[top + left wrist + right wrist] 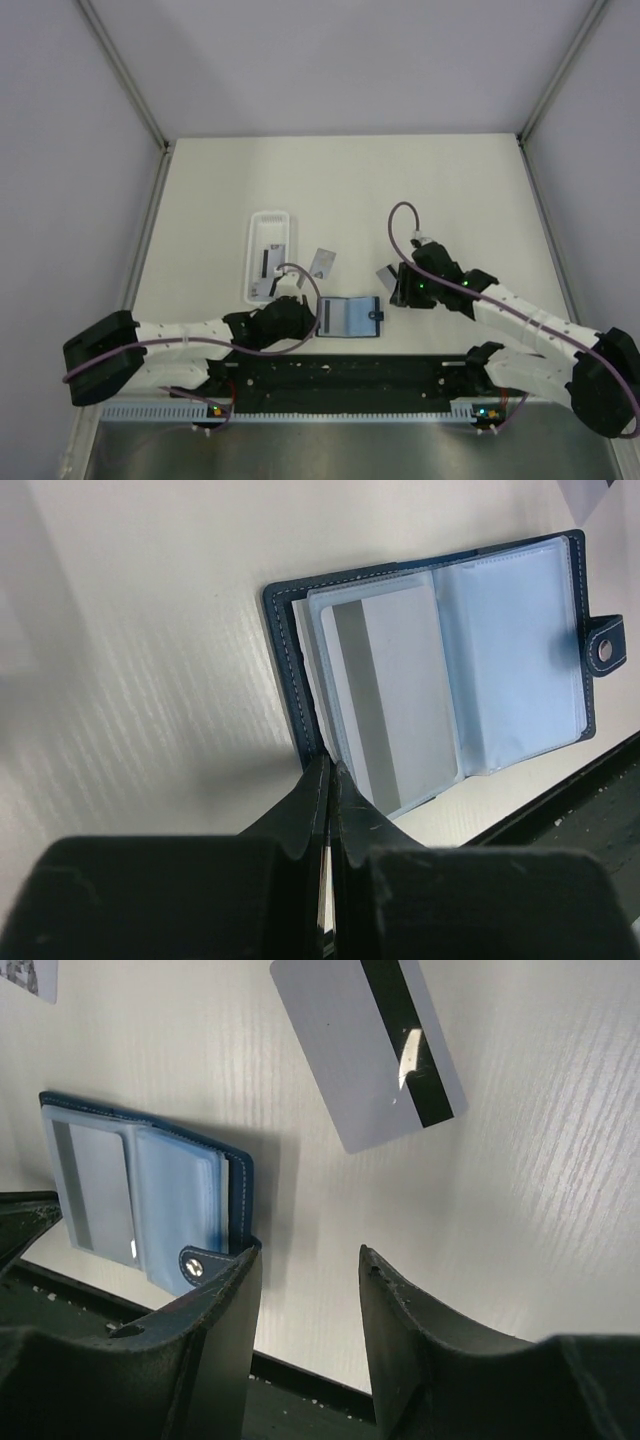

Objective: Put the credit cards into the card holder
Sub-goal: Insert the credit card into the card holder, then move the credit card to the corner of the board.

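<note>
Bare tabletop opens beyond the card holder, whose left edge the left gripper blocks

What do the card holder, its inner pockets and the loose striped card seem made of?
The card holder: likely leather or imitation, matte navy, pale stitching. Its pockets: soft clear plastic, stored card showing through. The loose card: probably rigid plastic, glare on its black stripe.

Top view: high behind the arm bases, looking down on the whole tabletop, distant. Wrist views: close, low, angled at the open card holder, upper right of the left's frame, left side of the right's. All three share it.
</note>
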